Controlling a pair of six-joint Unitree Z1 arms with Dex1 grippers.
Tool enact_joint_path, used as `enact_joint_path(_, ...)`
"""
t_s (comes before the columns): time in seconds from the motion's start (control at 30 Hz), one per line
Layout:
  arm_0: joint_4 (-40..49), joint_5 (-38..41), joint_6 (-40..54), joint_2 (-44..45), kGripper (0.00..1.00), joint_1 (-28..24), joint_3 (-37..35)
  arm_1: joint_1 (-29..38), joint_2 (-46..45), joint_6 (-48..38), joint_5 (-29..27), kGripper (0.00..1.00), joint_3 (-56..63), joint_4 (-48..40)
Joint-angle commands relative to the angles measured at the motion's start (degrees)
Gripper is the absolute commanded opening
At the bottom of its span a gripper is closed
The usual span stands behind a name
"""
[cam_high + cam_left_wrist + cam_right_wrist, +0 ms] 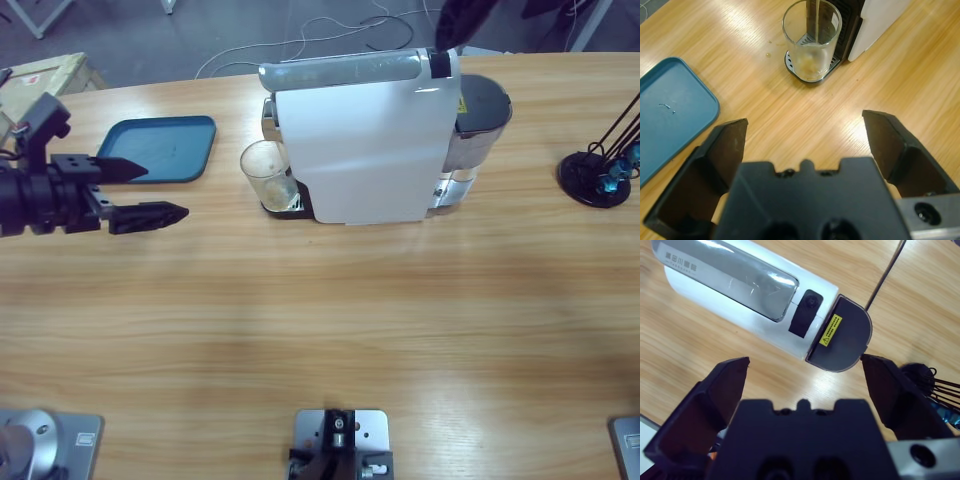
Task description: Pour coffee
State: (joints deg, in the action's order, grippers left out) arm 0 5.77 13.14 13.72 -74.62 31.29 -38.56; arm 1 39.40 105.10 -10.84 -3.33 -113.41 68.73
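Left gripper [160, 190]: enters the high view from the left edge, jaws spread apart and holding nothing, tips aimed toward the glass but well apart from it; in the left wrist view [802, 135] the two black jaws stand wide at the bottom with bare table between them.
Right gripper [805, 372]: seen in the right wrist view only by its own jaws, spread wide and empty, looking straight down on the machine's top; in the high view only a dark shape at the top edge above the machine, too little to say more.
Glass [268, 175]: clear, upright, on the black drip tray at the machine's left end, centre of the high view; upper middle of the left wrist view [811, 37].
Coffee [809, 60]: a shallow pale amber layer at the bottom of the glass; a thin stream drops into it from above.
Coffee machine [365, 140]: large, white, upper centre of the high view, its grey tank to the right.
Writing: the silver lid panel [725, 267] carries a line of small pale characters, too small to read; a yellow warning sticker [830, 330] with a triangle sits on the dark tank lid, text unreadable.
Blue tray [160, 150]: upper left, just beyond the left gripper, flat on the table [320, 330].
Black stand [600, 170]: right edge, thin rods, blue pieces at its base.
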Motion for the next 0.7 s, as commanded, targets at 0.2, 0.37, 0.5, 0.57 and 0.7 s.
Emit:
enact_joint_path(0.2, 1.2, 0.4, -2.9, 5.8, 0.996, 2.5, 2.1, 9.7, -28.9, -2.1, -2.7, 1.0, 44.1, -23.6)
enact_joint_path(0.37, 2.3, -0.9, -8.1, 9.8, 1.0, 3.3, 3.5, 9.9, -37.3, -1.3, -4.6, 1.0, 61.0, -33.9)
enact_joint_path(0.5, 4.4, -0.8, -8.7, 9.9, 1.0, 4.7, 2.4, 9.9, -39.0, -0.1, -6.5, 1.0, 65.7, -36.4)
enact_joint_path(0.57, 6.6, -1.3, -8.3, 9.6, 1.0, 5.5, 1.4, 9.9, -39.5, -0.4, -6.6, 1.0, 67.5, -36.9)
enact_joint_path(0.7, 8.7, -7.0, -6.5, 9.0, 1.0, 8.7, 0.4, 9.9, -40.7, -1.2, -7.2, 1.0, 70.1, -38.2)
